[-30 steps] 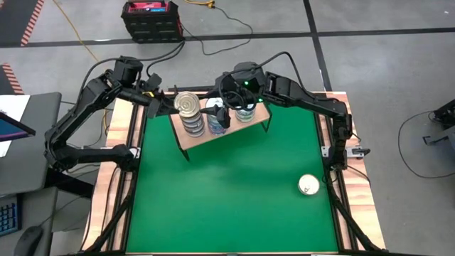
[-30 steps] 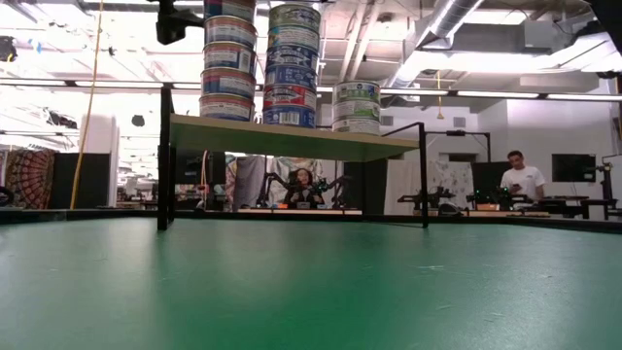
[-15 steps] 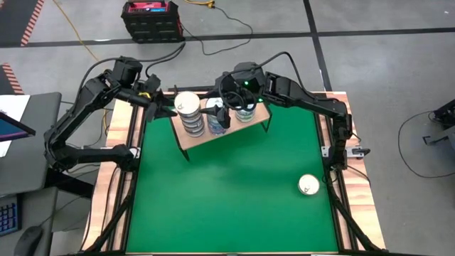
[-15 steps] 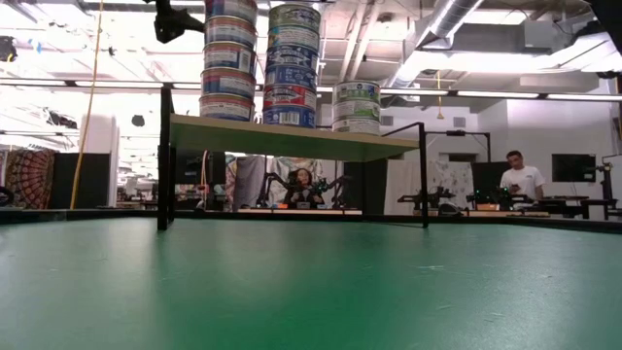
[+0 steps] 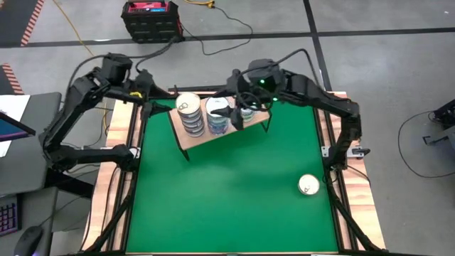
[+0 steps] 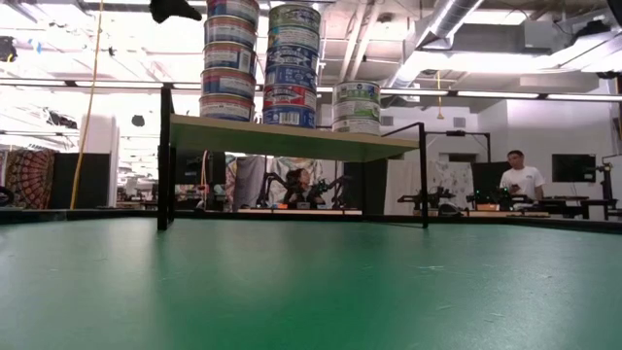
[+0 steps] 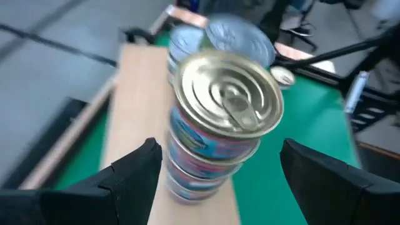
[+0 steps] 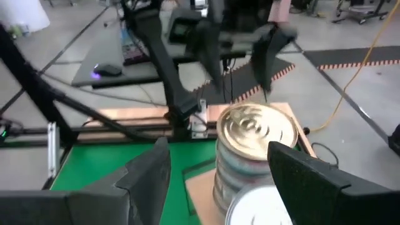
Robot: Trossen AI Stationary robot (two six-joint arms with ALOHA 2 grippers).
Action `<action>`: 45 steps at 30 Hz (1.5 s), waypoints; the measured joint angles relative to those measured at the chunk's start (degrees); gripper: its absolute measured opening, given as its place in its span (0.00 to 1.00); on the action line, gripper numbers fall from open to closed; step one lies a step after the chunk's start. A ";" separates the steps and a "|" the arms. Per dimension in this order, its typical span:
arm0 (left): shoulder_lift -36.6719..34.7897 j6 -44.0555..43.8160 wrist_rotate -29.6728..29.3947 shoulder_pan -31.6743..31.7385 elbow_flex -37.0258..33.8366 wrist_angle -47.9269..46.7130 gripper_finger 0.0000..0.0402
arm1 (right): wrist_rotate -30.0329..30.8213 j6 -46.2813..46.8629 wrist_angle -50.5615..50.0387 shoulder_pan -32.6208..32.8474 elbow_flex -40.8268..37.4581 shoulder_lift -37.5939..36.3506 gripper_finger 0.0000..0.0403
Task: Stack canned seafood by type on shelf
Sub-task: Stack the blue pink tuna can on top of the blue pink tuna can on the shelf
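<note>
On the shelf (image 5: 222, 126), at the far side of the green table (image 5: 227, 206), stand three stacks of canned seafood. The tall left stack (image 5: 189, 114) has a gold lid; the low view cuts off its top. The middle stack (image 5: 218, 116) is nearly as tall, and the short right stack (image 6: 357, 107) is largely hidden under the right arm from above. One lone can (image 5: 308, 185) lies on the table near the right edge, well apart from the shelf. The left gripper (image 7: 219, 165) hangs above and just left of the tall stack, fingers spread and holding nothing. The right gripper (image 8: 215, 165) hovers over the middle stack, fingers also spread, empty. Its fingertips blur in the high view.
</note>
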 joint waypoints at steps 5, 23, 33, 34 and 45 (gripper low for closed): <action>-4.22 1.40 -4.09 -2.05 1.80 4.16 0.77 | 3.59 -0.97 -7.43 2.69 -0.09 -2.11 0.72; -17.14 2.71 -16.80 -38.78 -26.61 29.97 0.65 | 13.98 14.99 -33.46 16.62 -17.37 -4.31 0.72; -11.26 7.93 -32.03 -59.66 -32.21 35.30 0.59 | 15.92 27.68 -28.72 26.53 -34.77 -6.83 0.72; -9.91 7.02 -32.89 -61.08 -32.27 35.39 0.59 | 16.68 29.02 -28.65 27.19 -36.31 -7.41 0.72; 9.29 0.44 -47.84 -68.61 -32.33 39.59 0.59 | 16.95 44.10 -39.08 31.14 -53.84 -13.08 0.72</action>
